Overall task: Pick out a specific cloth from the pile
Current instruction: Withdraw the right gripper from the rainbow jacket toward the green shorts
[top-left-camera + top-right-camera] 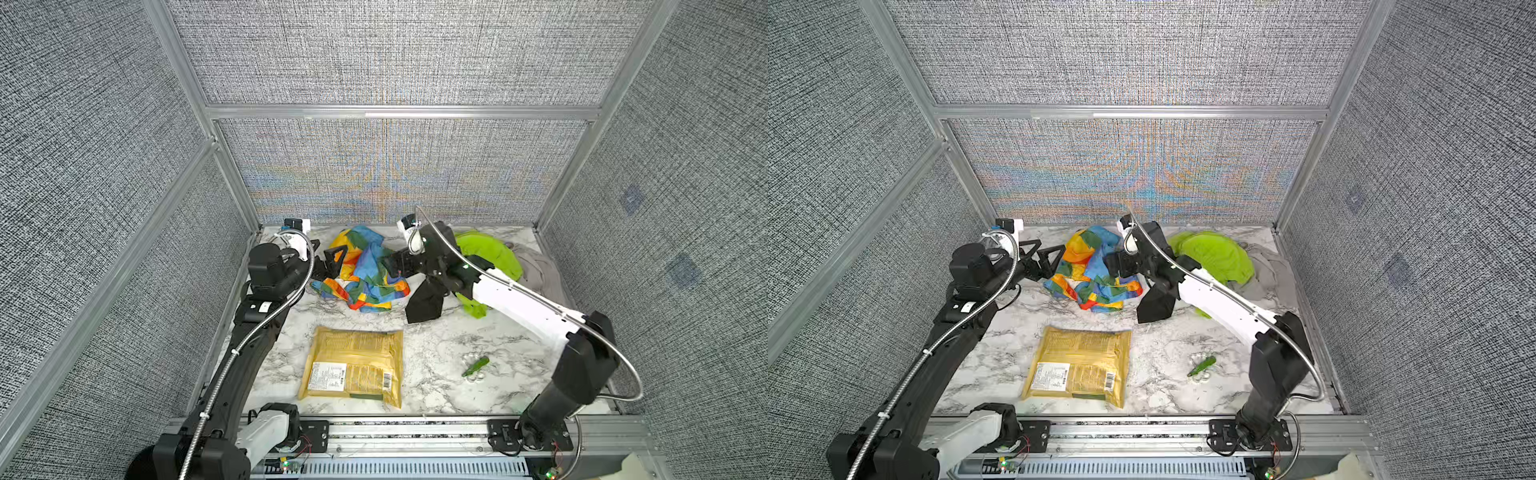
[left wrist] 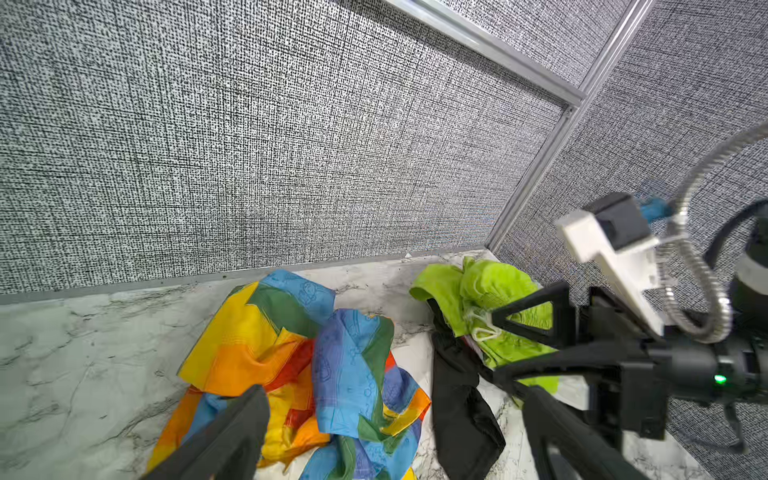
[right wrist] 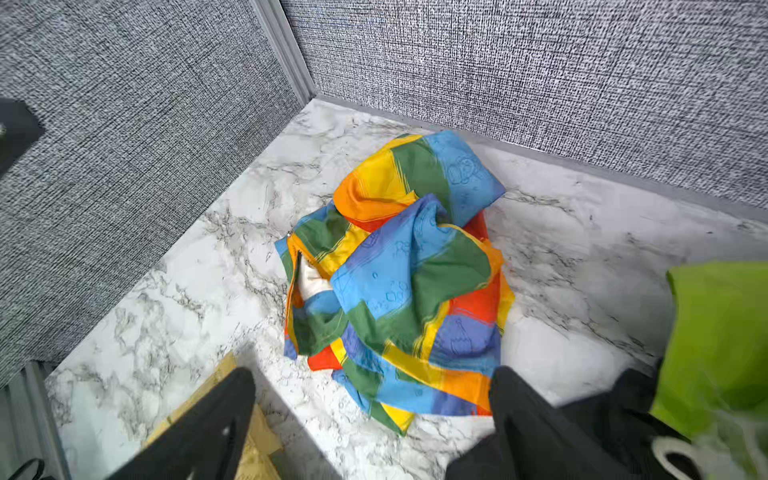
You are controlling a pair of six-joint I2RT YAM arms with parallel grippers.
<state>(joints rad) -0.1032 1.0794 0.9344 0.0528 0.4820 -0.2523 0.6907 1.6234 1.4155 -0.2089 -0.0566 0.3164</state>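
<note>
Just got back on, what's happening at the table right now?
The multicoloured cloth lies crumpled on the table, apart from the lime green garment, black cloth and grey cloth. The right gripper is open at its right side, the left gripper open at its left. Neither holds it.

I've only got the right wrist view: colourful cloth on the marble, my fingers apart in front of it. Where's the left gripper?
Observer: In both top views the left gripper sits at the cloth's left edge, jaws open.
Operator: Anything past the green garment?
Observer: A grey cloth, bunched at the table's right edge.
Operator: And nearer the base?
Observer: A small green object lies loose on the table.
</note>
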